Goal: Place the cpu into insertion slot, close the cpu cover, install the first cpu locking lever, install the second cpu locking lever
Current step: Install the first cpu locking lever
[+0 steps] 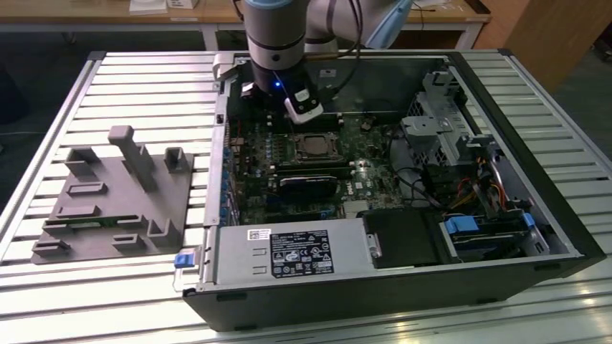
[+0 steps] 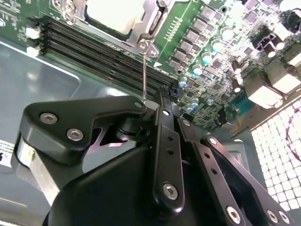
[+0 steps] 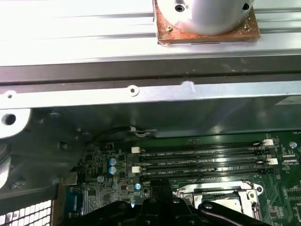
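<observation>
– Silver slats make up the counter (image 1: 125,79). A big open computer case (image 1: 383,297) lies on it, over at 3 o'clock in the exterior view. See the grey plastic holder (image 1: 115,201) at 9 o'clock?

– Yes! And the robot arm (image 1: 277,36) comes down from 12 o'clock, right into the case. Where is the cpu?

– The cpu (image 1: 314,147) sits in the insertion slot (image 1: 331,156) on the green board (image 1: 368,179), near the middle of the case.

– What about the cpu cover?

– The cpu cover (image 2: 151,21) is a shiny frame. It lies flat around the cpu's grey top.

– And the gripper?

– The gripper (image 1: 282,115) hangs at 11 o'clock from the cpu, close to it. In the second wrist view the fingers (image 2: 162,117) are pulled close together. They pinch the end of a thin wire locking lever (image 2: 144,70).

– Where does that wire go?

– It starts at a corner of the cover and crosses the long black memory slots (image 2: 103,52) to the fingertips.

– And the box with the sticker?

– That is the power supply box (image 1: 287,254), at 6 o'clock from the cpu, well apart from the gripper.
</observation>
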Controlling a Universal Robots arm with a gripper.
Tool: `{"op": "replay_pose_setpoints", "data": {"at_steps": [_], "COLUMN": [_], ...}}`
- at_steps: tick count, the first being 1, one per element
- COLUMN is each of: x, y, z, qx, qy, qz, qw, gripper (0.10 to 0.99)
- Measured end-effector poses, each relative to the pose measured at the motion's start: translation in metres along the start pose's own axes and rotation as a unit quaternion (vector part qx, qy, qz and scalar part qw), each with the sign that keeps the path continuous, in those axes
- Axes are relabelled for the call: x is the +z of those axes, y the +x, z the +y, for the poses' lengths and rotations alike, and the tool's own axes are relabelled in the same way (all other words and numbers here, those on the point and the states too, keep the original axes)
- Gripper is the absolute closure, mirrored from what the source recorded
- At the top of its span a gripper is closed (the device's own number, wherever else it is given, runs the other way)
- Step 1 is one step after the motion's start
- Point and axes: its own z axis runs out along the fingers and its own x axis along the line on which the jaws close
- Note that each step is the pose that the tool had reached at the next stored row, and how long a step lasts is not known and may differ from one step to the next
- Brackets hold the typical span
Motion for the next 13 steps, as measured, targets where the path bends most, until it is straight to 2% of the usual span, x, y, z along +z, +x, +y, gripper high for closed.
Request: {"op": "replay_pose_setpoints", "data": {"at_steps": [4, 13], "x": [0.0003, 0.0014], "y": [-0.0091, -0.0395], "z": [0.0007, 0.003], "qx": [0.0, 0.001], "qy": [0.0001, 0.0005], "qz": [0.0004, 0.0027], "qw": [1.0, 1.0], "gripper": [0.98, 0.98]}}
